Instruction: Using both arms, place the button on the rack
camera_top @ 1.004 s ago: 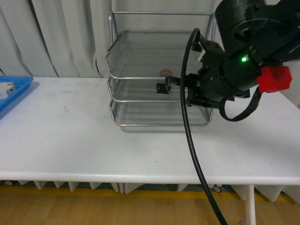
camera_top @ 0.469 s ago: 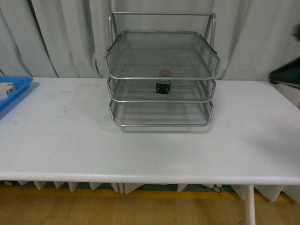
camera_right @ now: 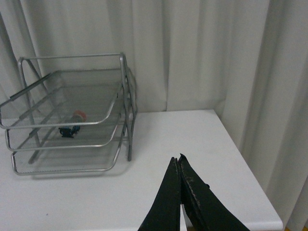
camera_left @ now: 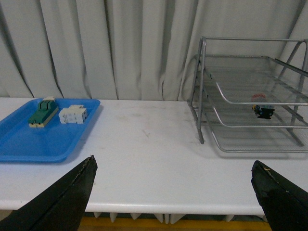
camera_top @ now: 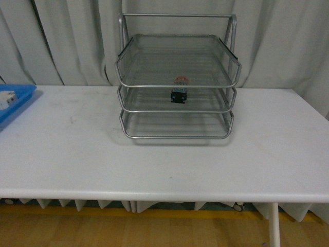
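Note:
The button (camera_top: 179,92), red cap on a black body, lies on the middle tier of the silver wire rack (camera_top: 134,60) at the back of the white table; no gripper touches it. It also shows in the left wrist view as the button (camera_left: 262,109) inside the rack (camera_left: 200,91), and in the right wrist view as the button (camera_right: 72,126) in the rack (camera_right: 126,103). Neither arm appears in the front view. My left gripper (camera_left: 175,171) is open wide and empty, over the table's front edge. My right gripper (camera_right: 176,159) is shut on nothing, pulled back off to one side of the rack.
A blue tray (camera_left: 19,144) holding a green-and-cream switch block (camera_left: 42,111) and a white terminal block (camera_left: 73,114) lies at the table's left end, its corner showing as the blue tray (camera_top: 23,96) in the front view. Grey curtains hang behind the table (camera_top: 164,164).
One second ago the right arm filled the upper right of the front view with its fingers at the button in the rack. It has since withdrawn out of that view, leaving the button on the middle tier.

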